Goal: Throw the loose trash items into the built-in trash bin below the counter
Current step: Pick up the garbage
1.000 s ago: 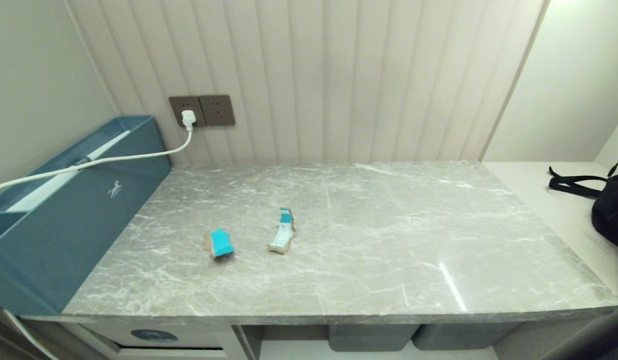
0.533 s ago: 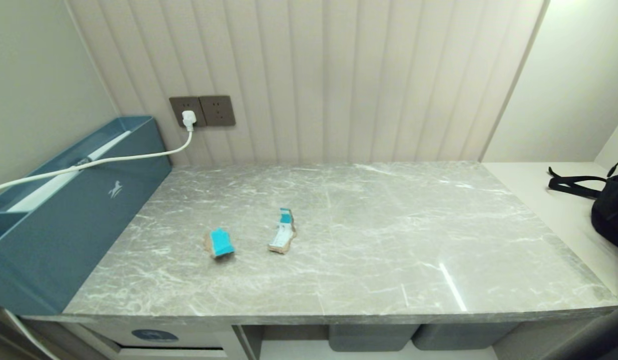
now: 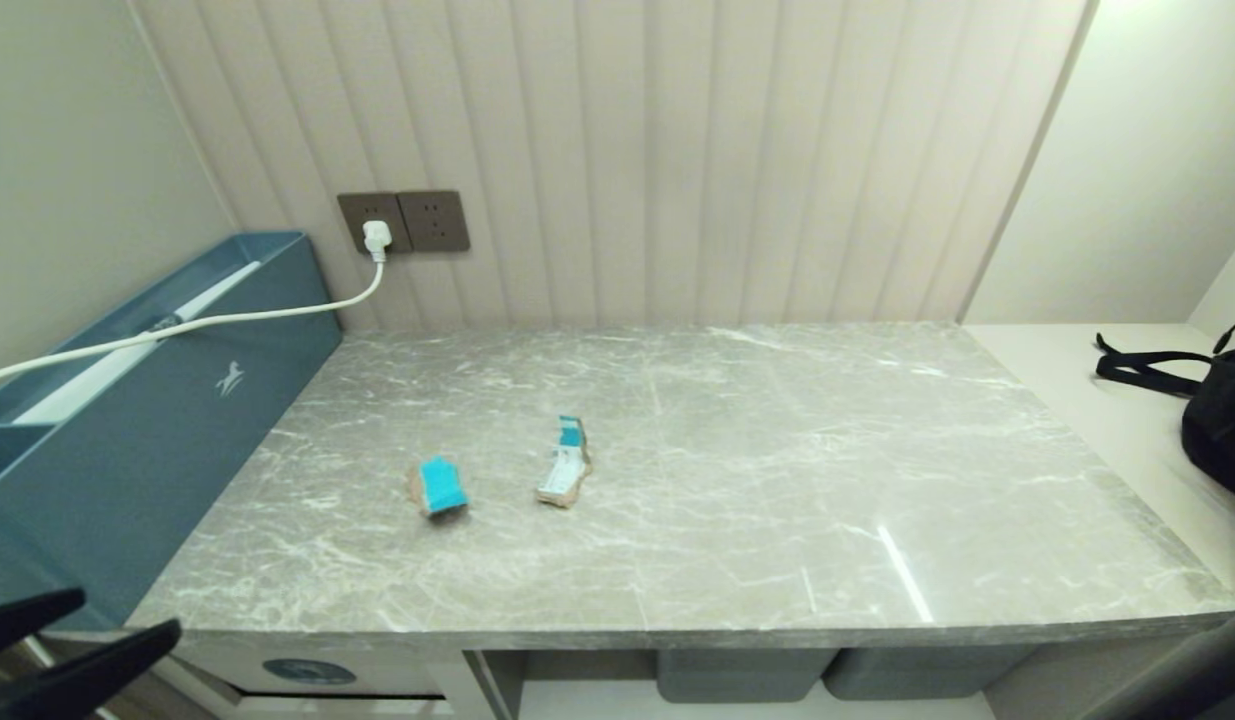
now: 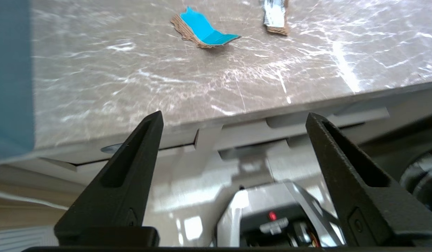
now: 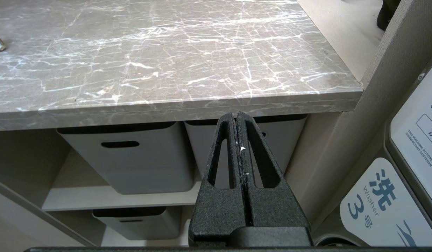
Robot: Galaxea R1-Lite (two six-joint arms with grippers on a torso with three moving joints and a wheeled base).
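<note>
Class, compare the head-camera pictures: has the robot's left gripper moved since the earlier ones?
Yes. The left gripper, absent from both earlier head views, has come up into the lower left corner, open, below the blue box and beside the counter's front edge.

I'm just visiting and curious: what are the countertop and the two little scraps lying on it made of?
The countertop looks like polished grey marble or an imitation: white veins, glossy reflections. The left scrap seems to be corrugated cardboard, with a brown fluted torn edge under a teal printed face. The right scrap looks like printed carton, teal and white over brown.
</note>
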